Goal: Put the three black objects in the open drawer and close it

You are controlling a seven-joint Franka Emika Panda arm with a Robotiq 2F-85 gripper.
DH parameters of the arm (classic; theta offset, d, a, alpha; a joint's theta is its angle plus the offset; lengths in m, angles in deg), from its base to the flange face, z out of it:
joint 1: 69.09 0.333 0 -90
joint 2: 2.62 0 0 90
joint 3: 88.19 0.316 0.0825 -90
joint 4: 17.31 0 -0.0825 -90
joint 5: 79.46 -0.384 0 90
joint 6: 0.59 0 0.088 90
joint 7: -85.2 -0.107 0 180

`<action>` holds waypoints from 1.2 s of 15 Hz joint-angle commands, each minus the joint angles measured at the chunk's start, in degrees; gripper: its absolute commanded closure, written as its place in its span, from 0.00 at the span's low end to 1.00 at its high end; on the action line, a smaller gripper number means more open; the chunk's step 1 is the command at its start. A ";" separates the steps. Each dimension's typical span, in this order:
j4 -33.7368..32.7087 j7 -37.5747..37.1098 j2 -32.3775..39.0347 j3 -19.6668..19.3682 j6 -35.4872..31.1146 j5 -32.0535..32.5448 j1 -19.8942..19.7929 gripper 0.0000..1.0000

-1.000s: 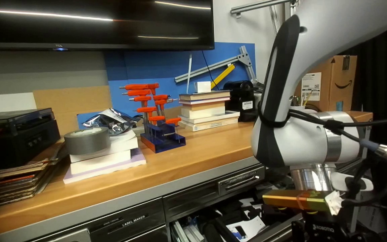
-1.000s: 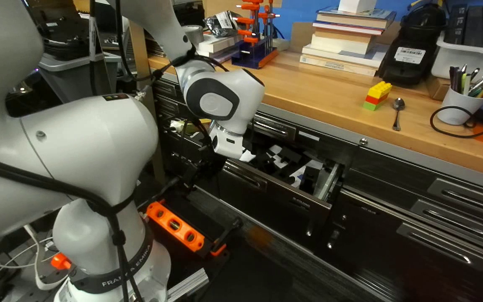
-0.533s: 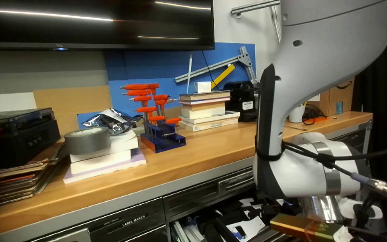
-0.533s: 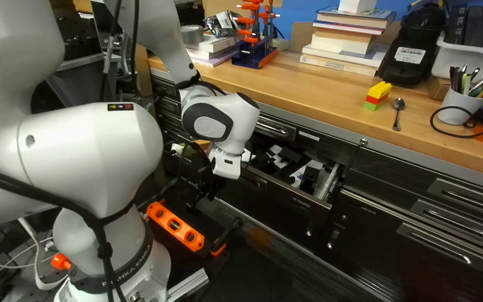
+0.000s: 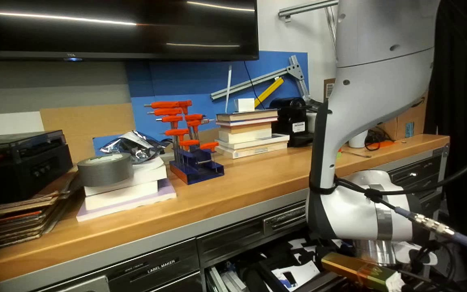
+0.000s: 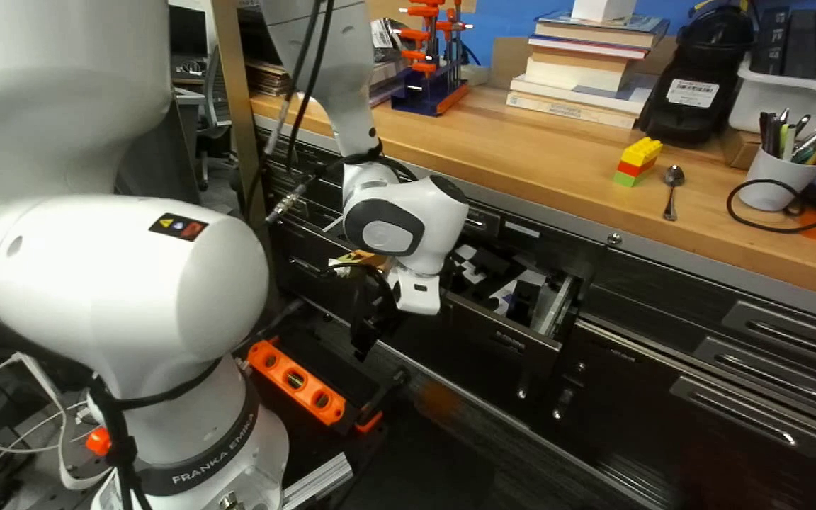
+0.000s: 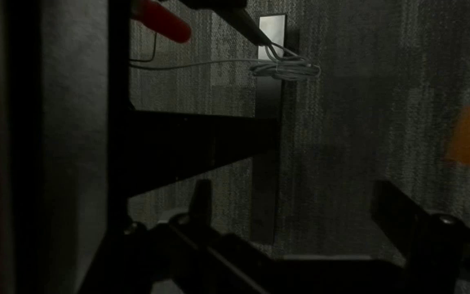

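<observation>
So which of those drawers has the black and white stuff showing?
The pulled-out drawer: both exterior views look in on its black and white contents. The drawer directly above it and the LABEL MAKER drawer are shut, their insides hidden.

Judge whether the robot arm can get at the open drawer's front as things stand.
Likely yes: the open gripper hangs outside the drawer, with nothing visible standing between the two.

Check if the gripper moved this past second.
Yes: in an exterior view, the gripper has moved lower and toward picture right, relative to the orange level.
</observation>
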State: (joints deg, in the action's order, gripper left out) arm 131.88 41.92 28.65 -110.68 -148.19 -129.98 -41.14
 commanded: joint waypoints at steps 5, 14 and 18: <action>-14.28 0.19 7.96 9.79 -8.17 13.19 -17.55 0.00; -27.08 -1.11 10.73 12.35 -8.18 24.79 -21.94 0.00; -23.62 -0.28 7.16 11.98 -6.13 27.96 -21.78 0.00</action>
State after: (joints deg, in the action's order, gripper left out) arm 108.93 42.10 38.30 -99.70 -155.31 -104.95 -62.10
